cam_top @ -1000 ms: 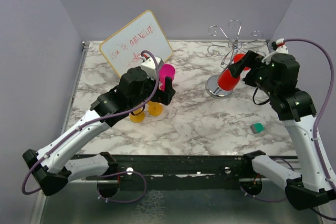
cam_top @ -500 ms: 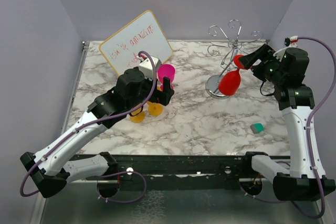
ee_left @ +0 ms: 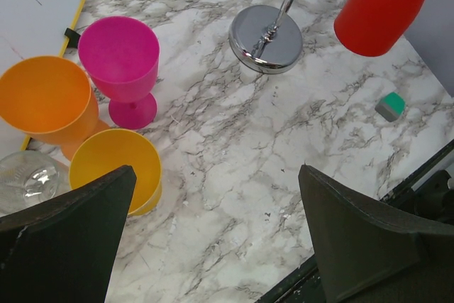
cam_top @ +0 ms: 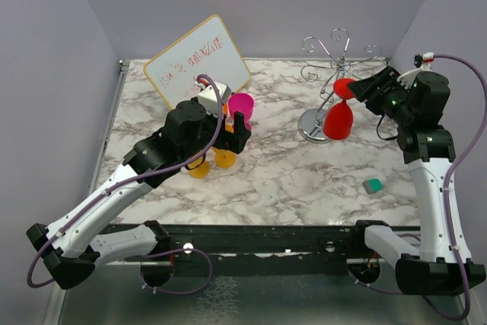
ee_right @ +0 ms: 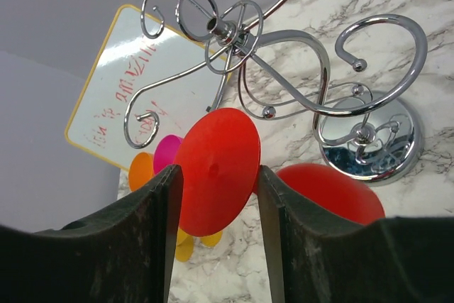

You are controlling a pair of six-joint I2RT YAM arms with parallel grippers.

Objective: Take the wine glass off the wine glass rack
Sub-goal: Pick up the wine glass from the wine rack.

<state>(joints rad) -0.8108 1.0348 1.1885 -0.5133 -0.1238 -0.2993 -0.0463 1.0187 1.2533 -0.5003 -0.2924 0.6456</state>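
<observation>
The right gripper [ee_right: 216,172] is closing on the round foot of the red wine glass [cam_top: 337,118], one finger on each side of the disc. The glass hangs upside down from the rack, with its long axis nearly upright and the bowl below the fingers. The coming move turns on how the foot sits against the wine glass rack [ee_left: 266,39]. In the right wrist view the curled arms lie just ahead of the fingertips and slightly above them. The foot appears to sit below and short of the nearest scroll rather than threaded in it (though the overlap in that view leaves the clearance uncertain). My reading is that pulling back towards the gripper's own side, away from the post, would free it. The overhead view adds that the bowl hangs beside the post and above the mirrored base, apparently not touching either. The left wrist view shows the bowl well above the marble table [ee_left: 234,147]. The left gripper [ee_left: 216,175] is spread wide and holds nothing. It hovers over a pink goblet [ee_left: 122,58] and two orange cups, far from the rack, so the right arm is the nearer one.
</observation>
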